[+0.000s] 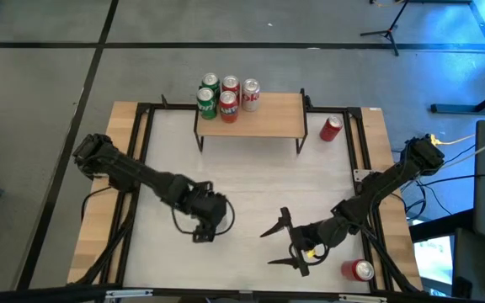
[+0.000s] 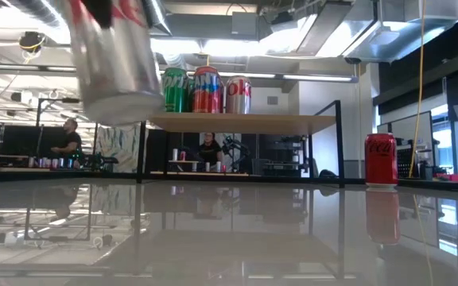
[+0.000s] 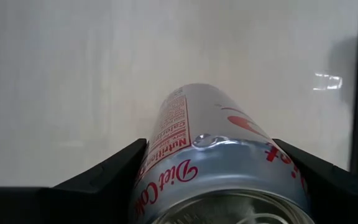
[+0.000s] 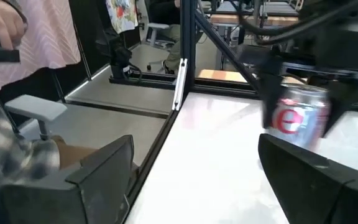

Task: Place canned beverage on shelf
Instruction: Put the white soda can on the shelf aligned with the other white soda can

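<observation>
Diet Coke can (image 3: 222,162) in left pincer (image 3: 219,180)

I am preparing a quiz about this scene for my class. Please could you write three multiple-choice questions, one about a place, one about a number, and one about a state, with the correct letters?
1. Where on the shelf do the cans stand?
A. at its left end
B. at its right end
C. spread along all of it

2. How many cans stand on the shelf?
A. three
B. five
C. seven

3. What is the left gripper doing?
A. it is open and empty
B. it is shut on the Diet Coke can
C. it rests on the shelf

Answers:
1 A, the high view shows the cans grouped at the left end, the rest of the board bare.
2 B, the high view shows five tops.
3 B, the left wrist view shows both fingers against the can's sides.
</observation>
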### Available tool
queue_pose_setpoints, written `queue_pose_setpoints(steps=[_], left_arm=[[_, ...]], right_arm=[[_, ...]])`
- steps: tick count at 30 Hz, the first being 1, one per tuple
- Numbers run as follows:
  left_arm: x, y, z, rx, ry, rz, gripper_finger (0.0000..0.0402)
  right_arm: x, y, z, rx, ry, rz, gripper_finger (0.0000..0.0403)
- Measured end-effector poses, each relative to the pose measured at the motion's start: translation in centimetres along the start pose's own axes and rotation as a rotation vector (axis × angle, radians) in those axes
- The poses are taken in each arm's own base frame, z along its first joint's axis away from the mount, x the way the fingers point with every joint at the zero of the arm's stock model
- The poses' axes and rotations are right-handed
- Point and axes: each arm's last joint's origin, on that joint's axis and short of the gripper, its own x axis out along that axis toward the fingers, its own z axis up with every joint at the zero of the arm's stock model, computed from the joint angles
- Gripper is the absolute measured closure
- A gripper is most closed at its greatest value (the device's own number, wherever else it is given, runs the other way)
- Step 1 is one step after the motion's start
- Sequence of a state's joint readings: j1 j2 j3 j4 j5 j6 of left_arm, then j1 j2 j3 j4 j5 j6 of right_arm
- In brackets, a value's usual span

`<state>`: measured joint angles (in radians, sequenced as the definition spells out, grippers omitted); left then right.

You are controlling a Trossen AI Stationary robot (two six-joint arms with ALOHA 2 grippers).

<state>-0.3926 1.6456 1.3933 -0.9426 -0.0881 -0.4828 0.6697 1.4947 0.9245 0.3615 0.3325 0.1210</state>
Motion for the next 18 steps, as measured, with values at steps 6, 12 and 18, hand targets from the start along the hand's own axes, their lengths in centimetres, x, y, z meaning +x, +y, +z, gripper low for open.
queue_pose_setpoints(steps=[6, 12, 18], left_arm=[[2.1, 2.5, 1.6, 0.009, 0.028, 0.037, 0.0115], [4.1, 5.0, 2.7, -0.044, 0.079, 0.027, 0.0115], [6.6, 7.0, 3.4, -0.077, 0.149, 0.002, 0.0115]], right_arm=[[0.2, 0.0, -0.3, 0.002, 0.013, -0.002, 0.0061], [0.2, 0.0, -0.3, 0.003, 0.015, -0.001, 0.0061], [0.2, 0.0, -0.4, 0.001, 0.022, -0.002, 0.0061]])
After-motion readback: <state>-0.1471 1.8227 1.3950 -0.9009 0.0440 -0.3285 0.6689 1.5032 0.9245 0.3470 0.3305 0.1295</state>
